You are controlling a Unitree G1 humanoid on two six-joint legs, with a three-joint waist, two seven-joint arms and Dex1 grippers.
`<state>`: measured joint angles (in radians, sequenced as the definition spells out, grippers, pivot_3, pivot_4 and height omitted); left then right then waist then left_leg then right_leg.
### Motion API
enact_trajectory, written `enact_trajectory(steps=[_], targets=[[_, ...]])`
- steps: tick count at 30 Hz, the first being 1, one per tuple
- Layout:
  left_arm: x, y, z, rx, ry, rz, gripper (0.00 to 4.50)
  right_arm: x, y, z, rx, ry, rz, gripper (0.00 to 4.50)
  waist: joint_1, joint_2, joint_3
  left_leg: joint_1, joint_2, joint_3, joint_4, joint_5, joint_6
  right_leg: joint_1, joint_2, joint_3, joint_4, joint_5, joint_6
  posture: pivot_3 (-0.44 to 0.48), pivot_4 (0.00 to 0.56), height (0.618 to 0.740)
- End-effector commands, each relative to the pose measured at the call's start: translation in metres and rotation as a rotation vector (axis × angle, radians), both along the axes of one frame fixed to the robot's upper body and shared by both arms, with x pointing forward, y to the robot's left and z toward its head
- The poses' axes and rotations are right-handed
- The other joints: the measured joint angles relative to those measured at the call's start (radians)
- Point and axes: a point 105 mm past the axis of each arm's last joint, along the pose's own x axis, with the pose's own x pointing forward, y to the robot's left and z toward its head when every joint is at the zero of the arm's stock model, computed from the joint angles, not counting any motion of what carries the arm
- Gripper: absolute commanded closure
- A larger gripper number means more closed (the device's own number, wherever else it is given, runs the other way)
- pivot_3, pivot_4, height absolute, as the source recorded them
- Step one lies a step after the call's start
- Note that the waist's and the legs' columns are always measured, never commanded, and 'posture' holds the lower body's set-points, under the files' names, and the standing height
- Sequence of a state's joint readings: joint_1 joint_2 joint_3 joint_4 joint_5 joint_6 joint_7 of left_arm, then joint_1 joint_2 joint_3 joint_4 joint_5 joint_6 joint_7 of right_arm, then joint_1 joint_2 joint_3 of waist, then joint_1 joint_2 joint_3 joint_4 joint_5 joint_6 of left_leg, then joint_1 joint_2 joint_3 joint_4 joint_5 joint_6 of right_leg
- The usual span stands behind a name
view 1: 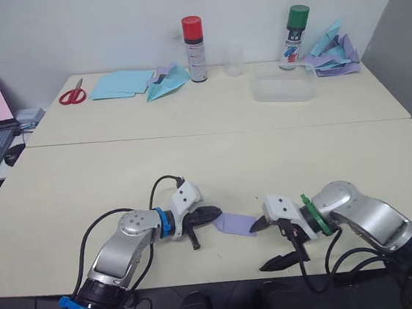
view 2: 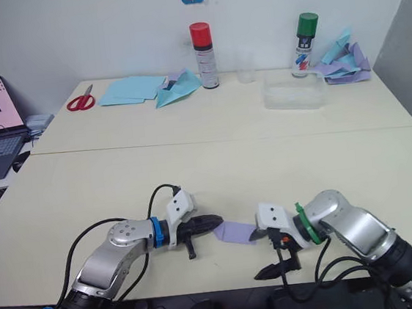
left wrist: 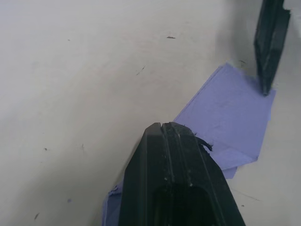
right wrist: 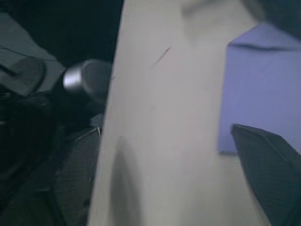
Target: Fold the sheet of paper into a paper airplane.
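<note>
The sheet of paper (view 1: 234, 223) lies flat on the worktop (view 1: 213, 154), near its front edge, between my two grippers. It is lavender-purple and already folded into a small flat shape with straight edges; in the left wrist view one folded layer lies over another, with a sharp crease. My left gripper (view 1: 211, 214) is at 9 o'clock of the paper, its jaws closed together and the tip resting on the paper's near corner. My right gripper (view 1: 268, 242) is at 3 o'clock, jaws wide open: one finger (view 1: 258, 224) touches the paper's edge, the other finger (view 1: 280, 262) hangs just short of the front edge of the worktop.
</note>
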<state>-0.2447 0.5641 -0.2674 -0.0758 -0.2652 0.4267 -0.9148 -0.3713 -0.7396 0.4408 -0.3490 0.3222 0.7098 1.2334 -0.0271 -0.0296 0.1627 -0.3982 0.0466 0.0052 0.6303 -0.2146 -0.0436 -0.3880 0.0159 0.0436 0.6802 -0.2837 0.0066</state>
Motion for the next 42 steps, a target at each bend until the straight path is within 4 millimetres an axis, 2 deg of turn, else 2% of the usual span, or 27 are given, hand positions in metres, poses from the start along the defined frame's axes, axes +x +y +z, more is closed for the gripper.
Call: enact_trajectory(steps=[1, 2, 5, 6, 9, 11, 15, 22, 29, 31, 33, 35, 39, 42], targets=[[-0.004, 0.011, -0.027, 0.079, 0.082, 0.036, 4.50, 0.017, 0.012, 0.043, 0.190, -0.054, -0.083, 0.06, 0.000, 0.000, 0.000, 0.000, 0.000, 0.000, 0.000, 0.000, 0.000, 0.000, 0.000, 0.000, 0.000, 0.000, 0.000, 0.000, 0.150, 0.740], [-0.004, 0.011, -0.027, 0.079, 0.081, 0.036, 4.50, 0.023, 0.016, 0.050, 0.230, -0.069, -0.112, 0.06, -0.001, 0.000, 0.000, 0.000, 0.000, 0.000, 0.000, 0.000, 0.000, 0.000, 0.000, 0.000, 0.000, 0.000, 0.000, 0.000, 0.150, 0.740], [-0.005, 0.010, -0.028, 0.080, 0.079, 0.035, 4.50, 0.042, 0.029, 0.056, 0.293, -0.152, -0.216, 0.63, 0.000, 0.000, 0.000, 0.000, 0.000, -0.001, 0.000, 0.000, 0.000, 0.000, 0.000, -0.001, 0.001, 0.001, 0.001, 0.000, 0.150, 0.740], [-0.005, 0.010, -0.028, 0.079, 0.079, 0.035, 4.50, 0.046, 0.032, 0.054, 0.298, -0.169, -0.239, 1.00, 0.000, 0.000, -0.001, 0.000, 0.000, -0.001, 0.000, 0.000, 0.000, 0.000, 0.000, -0.001, 0.000, 0.001, 0.001, 0.000, 0.150, 0.740], [-0.006, 0.010, -0.028, 0.083, 0.078, 0.032, 4.50, 0.059, 0.040, 0.032, 0.239, -0.258, -0.314, 2.11, 0.000, 0.000, -0.001, 0.000, 0.000, -0.001, 0.000, 0.000, 0.000, 0.000, 0.000, 0.000, 0.000, 0.000, 0.001, 0.000, 0.150, 0.740], [-0.006, 0.011, -0.029, 0.103, 0.067, 0.022, 4.50, 0.058, 0.043, 0.013, 0.186, -0.316, -0.293, 2.89, 0.001, 0.000, -0.001, -0.001, 0.000, 0.000, 0.000, 0.000, 0.000, 0.000, 0.000, 0.000, 0.000, 0.000, 0.001, 0.000, 0.150, 0.740], [-0.005, 0.011, -0.028, 0.105, 0.064, 0.026, 4.50, 0.050, 0.042, -0.005, 0.146, -0.308, -0.285, 4.37, 0.000, 0.001, 0.000, -0.001, -0.001, 0.001, 0.000, 0.000, 0.000, 0.000, 0.000, 0.001, -0.001, -0.001, 0.002, 0.000, 0.150, 0.740], [-0.010, 0.012, -0.032, 0.119, 0.072, 0.025, 4.50, 0.048, 0.004, -0.028, -0.019, -0.287, -0.354, 4.44, 0.000, 0.002, -0.004, 0.000, 0.000, 0.000, 0.000, 0.000, 0.000, 0.000, 0.000, 0.000, 0.000, -0.001, 0.002, 0.000, 0.150, 0.740], [-0.014, 0.015, -0.035, 0.125, 0.078, 0.026, 4.50, 0.030, -0.019, -0.023, -0.036, -0.252, -0.373, 4.44, 0.000, 0.001, -0.007, 0.000, 0.000, 0.000, -0.001, 0.000, 0.000, 0.001, -0.001, 0.001, -0.001, -0.002, 0.000, 0.000, 0.150, 0.740], [-0.014, 0.017, -0.036, 0.127, 0.078, 0.027, 4.50, 0.030, -0.011, -0.006, 0.063, -0.289, -0.368, 4.44, -0.001, 0.001, -0.008, 0.000, 0.000, 0.000, -0.001, 0.000, 0.000, 0.001, -0.002, 0.000, -0.001, -0.002, -0.001, 0.000, 0.150, 0.740], [-0.014, 0.017, -0.035, 0.127, 0.078, 0.029, 4.50, 0.033, 0.006, 0.022, 0.268, -0.284, -0.399, 4.44, -0.002, 0.001, -0.007, 0.001, 0.000, -0.001, -0.001, 0.000, 0.000, 0.000, -0.002, 0.000, -0.001, -0.003, -0.001, 0.000, 0.150, 0.740], [-0.014, 0.017, -0.035, 0.126, 0.076, 0.030, 4.50, 0.034, 0.012, 0.032, 0.326, -0.311, -0.386, 4.44, -0.005, 0.003, -0.007, 0.001, 0.001, -0.001, -0.002, 0.000, 0.000, 0.000, 0.000, 0.000, 0.000, -0.002, -0.001, 0.000, 0.150, 0.740], [-0.012, 0.014, -0.031, 0.116, 0.062, 0.023, 4.50, 0.042, 0.027, 0.021, 0.292, -0.330, -0.382, 4.44, -0.004, 0.003, -0.007, 0.001, 0.001, -0.001, -0.002, 0.000, 0.000, 0.000, 0.000, 0.000, 0.000, -0.003, -0.002, 0.000, 0.150, 0.740], [-0.008, 0.006, -0.020, 0.077, 0.014, 0.016, 4.50, 0.044, 0.030, -0.005, 0.174, -0.325, -0.356, 4.44, -0.004, 0.003, -0.007, 0.000, 0.001, 0.000, -0.002, 0.000, 0.000, 0.000, -0.001, 0.000, -0.001, -0.003, -0.002, 0.000, 0.150, 0.740]])
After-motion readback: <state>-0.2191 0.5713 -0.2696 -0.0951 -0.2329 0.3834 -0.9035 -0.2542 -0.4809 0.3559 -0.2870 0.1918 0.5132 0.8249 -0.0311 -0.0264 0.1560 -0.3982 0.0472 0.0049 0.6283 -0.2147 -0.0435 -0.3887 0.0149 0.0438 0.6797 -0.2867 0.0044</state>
